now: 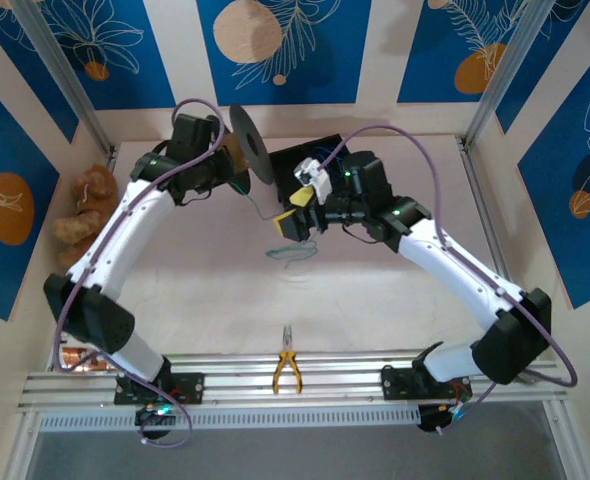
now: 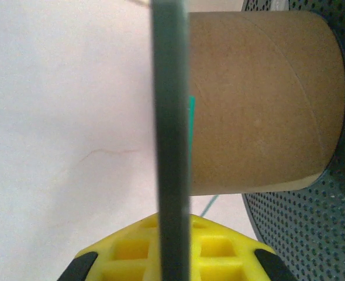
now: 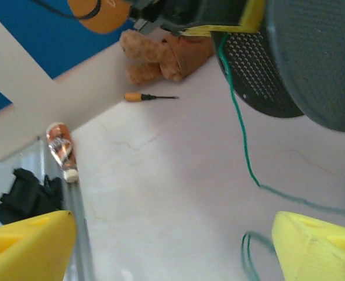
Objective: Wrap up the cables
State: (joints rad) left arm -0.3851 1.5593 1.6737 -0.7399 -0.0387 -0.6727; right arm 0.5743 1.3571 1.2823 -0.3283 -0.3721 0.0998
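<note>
**A:** The spool (image 1: 250, 140) is held up at the upper centre of the overhead view by the left gripper (image 1: 230, 172). In the left wrist view its dark flange is pinched edge-on between the yellow fingers (image 2: 117, 266), which are clamped tight on it.

**B:** And the right gripper (image 3: 172, 252)?

**A:** Its yellow fingers are spread wide at the bottom corners of the right wrist view. Nothing is gripped between them.

**B:** Where is the green cable (image 3: 244, 134) to be found?

**A:** It is seen hanging from the spool at the upper right of that view. It runs down to the table (image 3: 161, 175) and off to the right, just beside the right-hand finger but not held. A loose curl is seen at the bottom of the frame. Overhead, that curl lies just below centre, under the right gripper.

**B:** How far along is the wrapping judged to be?

**A:** The cardboard core (image 2: 260, 99) is seen bare, with only a sliver of green tucked against the flange. One end seems to be anchored and little or nothing wound. Nearly the whole length is yet to be taken up and wrapped.
</note>
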